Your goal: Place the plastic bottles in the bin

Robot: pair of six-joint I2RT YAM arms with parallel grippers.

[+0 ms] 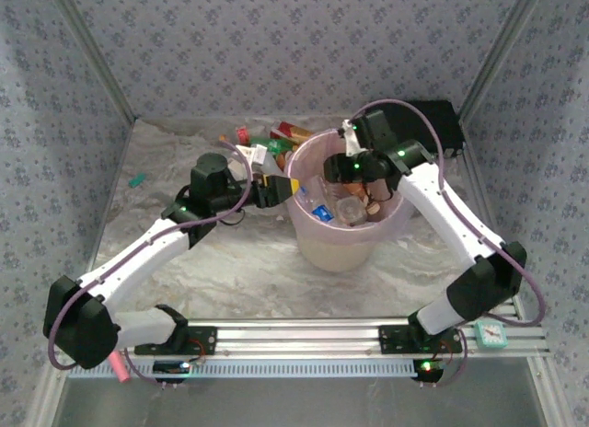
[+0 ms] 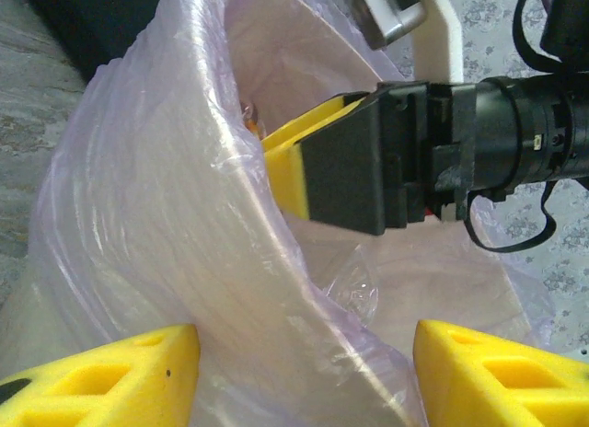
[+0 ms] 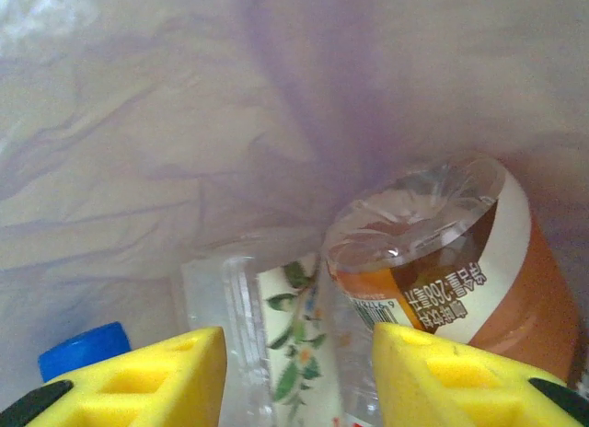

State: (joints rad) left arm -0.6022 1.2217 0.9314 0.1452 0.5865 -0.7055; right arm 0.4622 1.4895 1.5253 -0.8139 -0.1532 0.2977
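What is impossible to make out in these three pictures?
- Top view: the small plastic bottles behind the large round cream bin are too small to count, and the bin's rim covers some.
- Left wrist view: the translucent pink bag and the bin's wall hide most of the bin's contents.
- Right wrist view: the lower edge cuts off the clear leaf-labelled bottle between the right fingers, so whether they grip it is unclear.

Lavender floral walls (image 1: 276,50) surround a marbled silver-grey surface (image 1: 239,261). The cream bin (image 1: 336,248) has a translucent pink bag (image 2: 138,169). The left claw (image 2: 304,333) is yellow. One bottle (image 3: 479,271) has an orange-and-white label; another bottle (image 3: 290,353) green leaves. A cap (image 3: 83,349) is blue.
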